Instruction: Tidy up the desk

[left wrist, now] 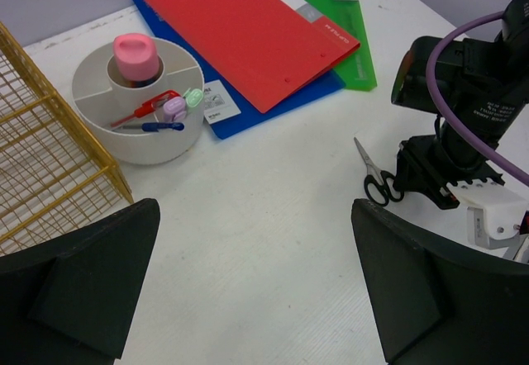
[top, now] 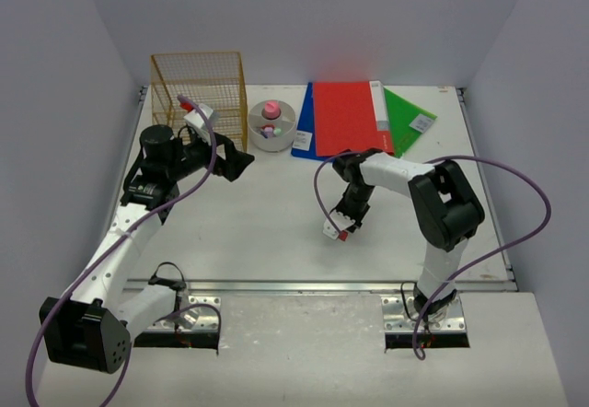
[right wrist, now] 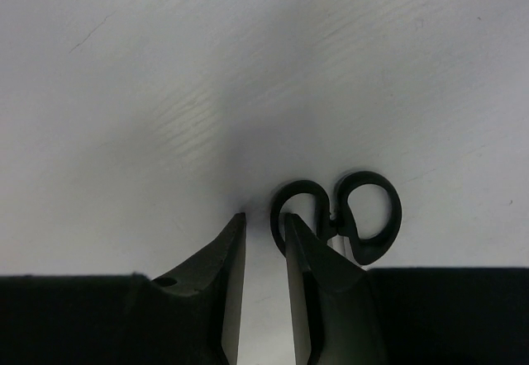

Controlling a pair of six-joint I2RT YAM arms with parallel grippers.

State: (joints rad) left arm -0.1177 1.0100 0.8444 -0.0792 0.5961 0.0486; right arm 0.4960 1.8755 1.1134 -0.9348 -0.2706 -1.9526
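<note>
Our left jaws hang spread wide near the gold wire rack [top: 198, 89] at the bench's [top: 267, 232] back left corner. Mid-bench, we judge the scissors [right wrist: 369, 253] pickup underway. Our right jaws, narrowly parted at the bench top, straddle the rim of one handle loop, which lies in the gap, so we can close without recentring.

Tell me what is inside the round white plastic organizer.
In the round white organizer, the centre cup holds a pink-capped cylinder, its lower part hidden. The near compartment holds a red-handled tool, a blue pen, a lilac piece and a green piece.
</note>
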